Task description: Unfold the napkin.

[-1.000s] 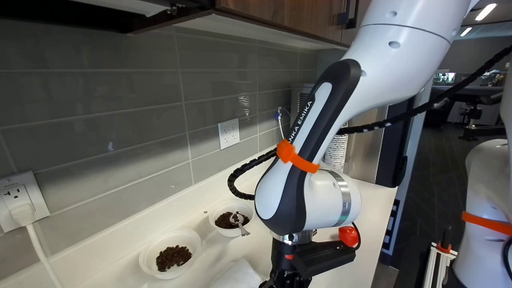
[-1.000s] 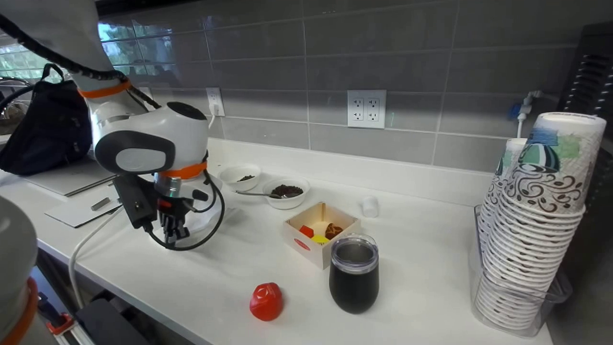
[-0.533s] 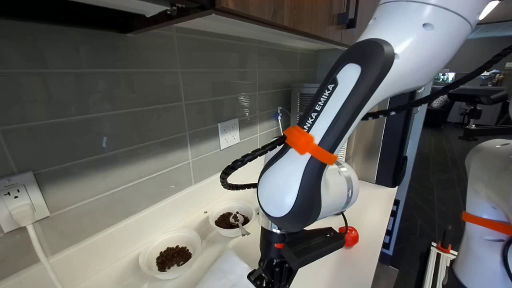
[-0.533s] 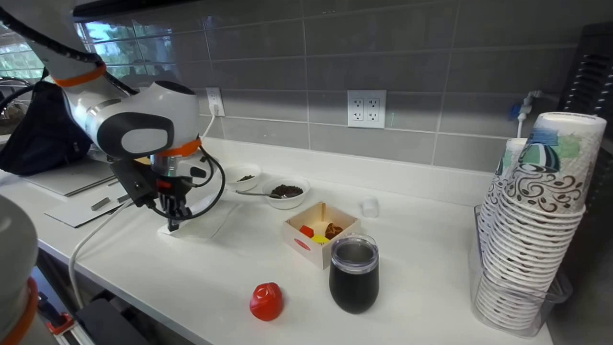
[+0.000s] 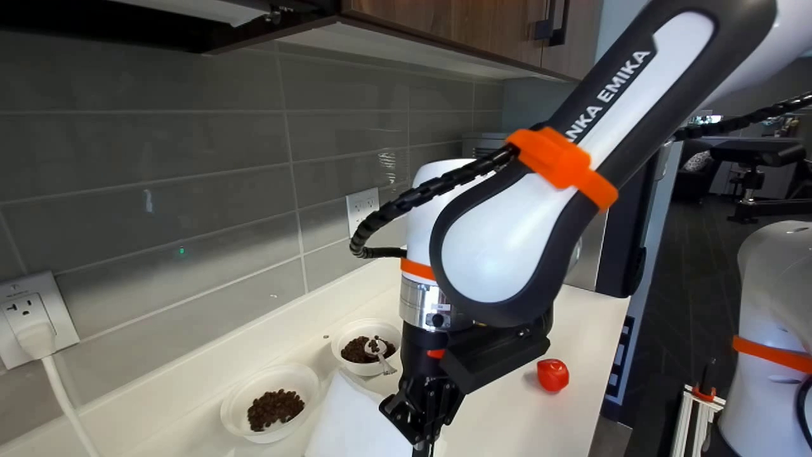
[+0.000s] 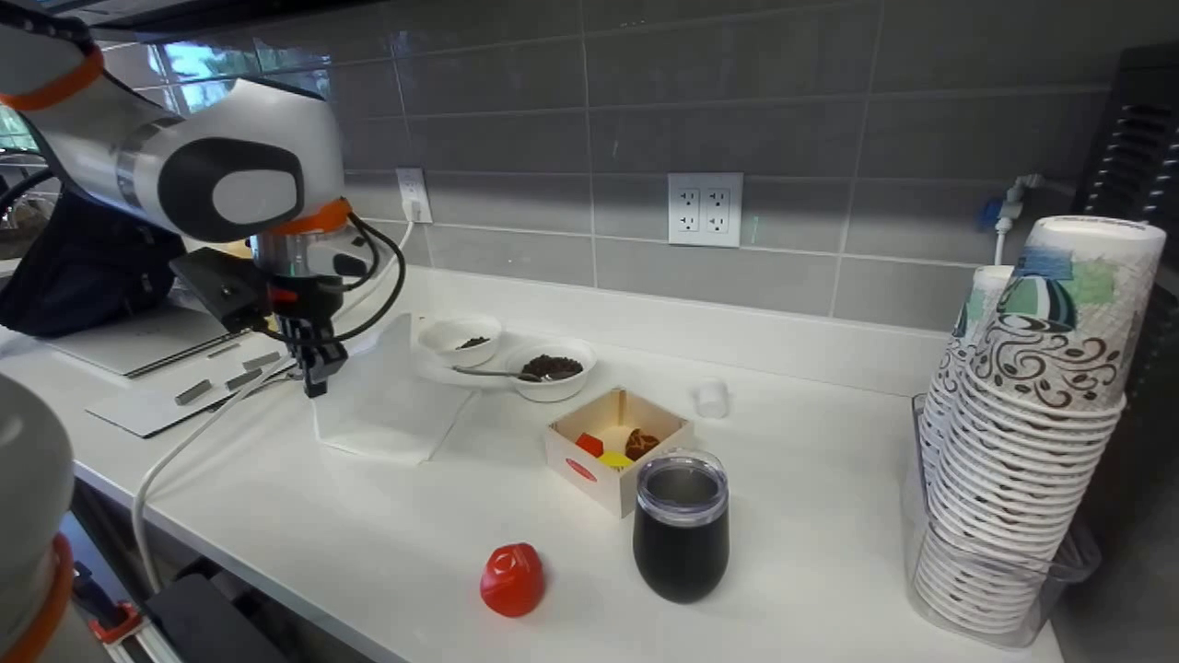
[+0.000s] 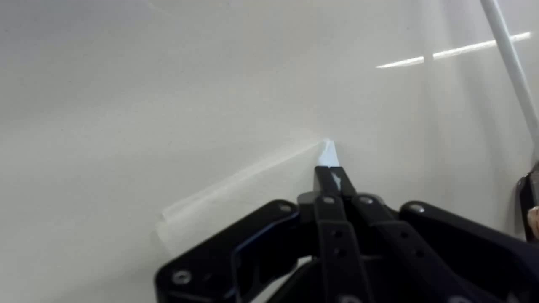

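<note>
The white napkin (image 5: pixel 355 425) lies on the counter beside the bowls in an exterior view. In an exterior view, one part of the napkin (image 6: pixel 382 405) rises like a sheet from the counter to my gripper (image 6: pixel 315 389), and the rest lies on the counter. In the wrist view, the gripper (image 7: pixel 329 167) is shut, with a small tip of the napkin (image 7: pixel 328 156) poking out past its fingertips. Napkin edges run down to the left there. The fingertips are above the counter; in an exterior view the gripper (image 5: pixel 424 444) is partly cut off by the frame.
Two white bowls with dark contents (image 5: pixel 236 412) (image 5: pixel 342 339) stand near the wall, the second holding a spoon. A small box (image 6: pixel 582 479), a black tumbler (image 6: pixel 680 552), a red object (image 6: pixel 513 582) and cup stacks (image 6: pixel 999 525) stand further along. A white cable (image 6: pixel 180 447) crosses the counter.
My gripper has risen and moved away from the box and tumbler. The napkin's held part has lifted with it from near the counter, and the sheet now stands up taller.
</note>
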Robot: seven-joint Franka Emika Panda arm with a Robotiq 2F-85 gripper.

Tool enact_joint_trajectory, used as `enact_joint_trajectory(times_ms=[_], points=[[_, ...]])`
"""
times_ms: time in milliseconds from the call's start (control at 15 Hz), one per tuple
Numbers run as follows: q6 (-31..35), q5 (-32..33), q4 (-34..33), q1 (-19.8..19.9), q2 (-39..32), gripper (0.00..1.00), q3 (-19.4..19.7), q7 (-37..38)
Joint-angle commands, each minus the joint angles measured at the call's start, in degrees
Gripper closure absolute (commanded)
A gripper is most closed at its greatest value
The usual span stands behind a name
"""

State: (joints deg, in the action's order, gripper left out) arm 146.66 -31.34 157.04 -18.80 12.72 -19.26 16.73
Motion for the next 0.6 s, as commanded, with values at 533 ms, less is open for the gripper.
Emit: enact_joint_trajectory(times_ms=[533], points=[[-19.90,22.94,0.09,-2.56,9.94,1.00,-12.65,20.06]])
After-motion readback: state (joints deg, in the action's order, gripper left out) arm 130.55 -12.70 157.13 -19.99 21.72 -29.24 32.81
